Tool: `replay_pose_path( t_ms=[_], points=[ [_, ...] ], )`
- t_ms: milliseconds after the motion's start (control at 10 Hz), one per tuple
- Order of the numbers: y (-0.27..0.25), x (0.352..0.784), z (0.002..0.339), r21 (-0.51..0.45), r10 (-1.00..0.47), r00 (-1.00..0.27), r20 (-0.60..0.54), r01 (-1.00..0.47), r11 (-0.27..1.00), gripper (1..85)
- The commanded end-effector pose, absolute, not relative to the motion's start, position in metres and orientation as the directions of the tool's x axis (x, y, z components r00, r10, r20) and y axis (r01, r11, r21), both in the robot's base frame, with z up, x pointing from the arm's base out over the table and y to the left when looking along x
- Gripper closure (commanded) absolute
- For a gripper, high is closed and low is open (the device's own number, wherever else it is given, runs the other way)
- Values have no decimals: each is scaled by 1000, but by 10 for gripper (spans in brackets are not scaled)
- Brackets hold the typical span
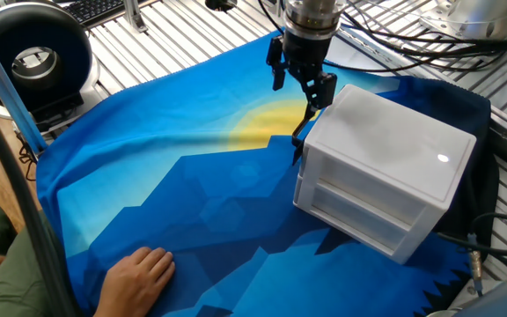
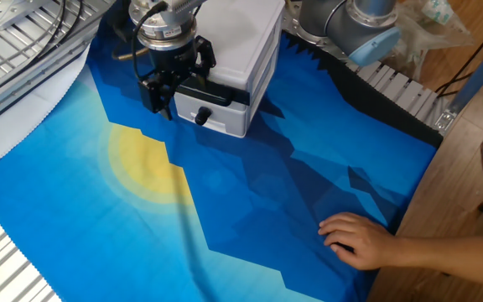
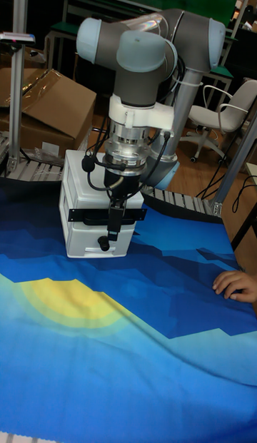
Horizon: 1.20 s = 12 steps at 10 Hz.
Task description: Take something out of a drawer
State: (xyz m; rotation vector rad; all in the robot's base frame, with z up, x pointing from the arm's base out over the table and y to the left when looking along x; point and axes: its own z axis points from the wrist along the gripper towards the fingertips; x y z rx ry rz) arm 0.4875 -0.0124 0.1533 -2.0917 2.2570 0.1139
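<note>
A white two-drawer unit (image 1: 394, 150) stands on the blue cloth. The drawer (image 3: 82, 195) is the upper one, with a black bar handle (image 3: 86, 215) across its front, and it is pushed in. My gripper (image 1: 302, 84) hangs open at the unit's front corner. Its fingers (image 3: 118, 222) reach down to the handle (image 2: 225, 96), one of them in front of the bar. Nothing is held. The lower drawer carries a small black knob (image 2: 199, 118). The something is hidden; no cube shows in any view.
A person's hand (image 1: 139, 273) rests flat on the blue cloth (image 1: 192, 202), away from the unit. A black round device (image 1: 33, 57) stands at the table's far corner. The arm's base (image 2: 367, 25) and cables lie behind the unit. A cardboard box (image 3: 43, 108) sits off the table.
</note>
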Motion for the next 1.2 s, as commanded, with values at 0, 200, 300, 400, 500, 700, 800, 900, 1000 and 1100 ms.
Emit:
replay_pose_path(
  t_ms=[0,200,300,400,500,700,800,900,1000,1100],
  points=[
    [-7,494,153,4,-992,-74,-104,-997,74,7],
    [-5,499,153,-3,-993,-71,-97,-997,72,13],
    [-4,502,151,-9,-993,-68,-98,-998,69,17],
    [-5,505,148,-16,-994,-67,-92,-998,68,33],
    [-6,508,145,-24,-994,-64,-88,-998,66,40],
    [-9,510,143,-31,-995,-61,-79,-998,63,60],
    [-9,510,142,-33,-995,-59,-80,-998,62,60],
    [-10,508,143,-25,-995,-62,-75,-998,64,60],
    [-10,506,146,-16,-995,-65,-72,-998,66,53],
    [-11,504,155,-7,-996,-68,-62,-998,69,47]
  ],
)
